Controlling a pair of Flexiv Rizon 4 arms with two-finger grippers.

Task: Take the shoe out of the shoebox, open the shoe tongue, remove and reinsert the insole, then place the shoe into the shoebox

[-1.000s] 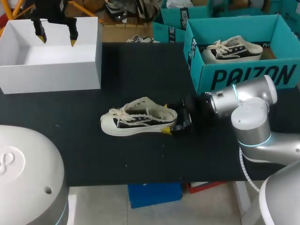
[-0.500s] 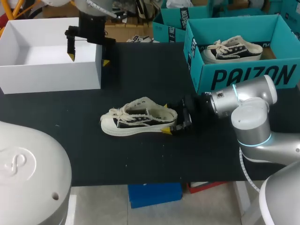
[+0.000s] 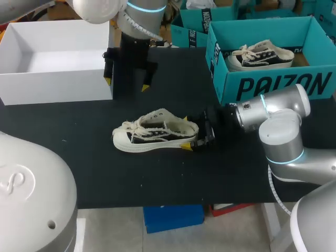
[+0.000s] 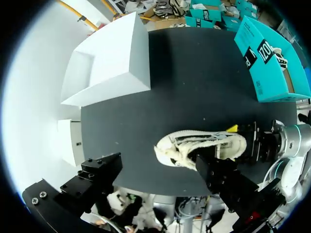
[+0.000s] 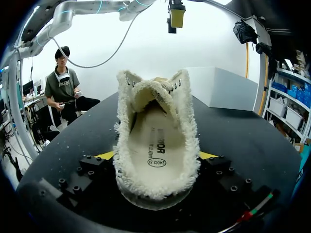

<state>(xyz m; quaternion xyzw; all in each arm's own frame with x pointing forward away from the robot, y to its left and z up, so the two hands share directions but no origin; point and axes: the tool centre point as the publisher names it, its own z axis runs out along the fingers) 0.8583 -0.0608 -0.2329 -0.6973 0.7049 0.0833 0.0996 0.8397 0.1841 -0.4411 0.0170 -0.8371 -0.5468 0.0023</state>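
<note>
Shoe [image 3: 155, 134] lies mid-way on the black table [image 3: 173, 178], and my right gripper [image 3: 186, 133] is clamped on its heel. My left gripper [image 3: 126, 83] hovers with fingers apart beside the white box [image 3: 58, 84]. The teal shoebox [image 3: 273, 86] sits at the back right.

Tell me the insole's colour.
Cream, with black print; the insole shows best in the right wrist view.

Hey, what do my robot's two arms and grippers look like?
The left arm and right arm are silvery grey, with rounded joints and glowing light-blue rings, turning black toward the wrists. The left gripper and right gripper are black and blocky, each with two fingers tipped bright yellow.
</note>
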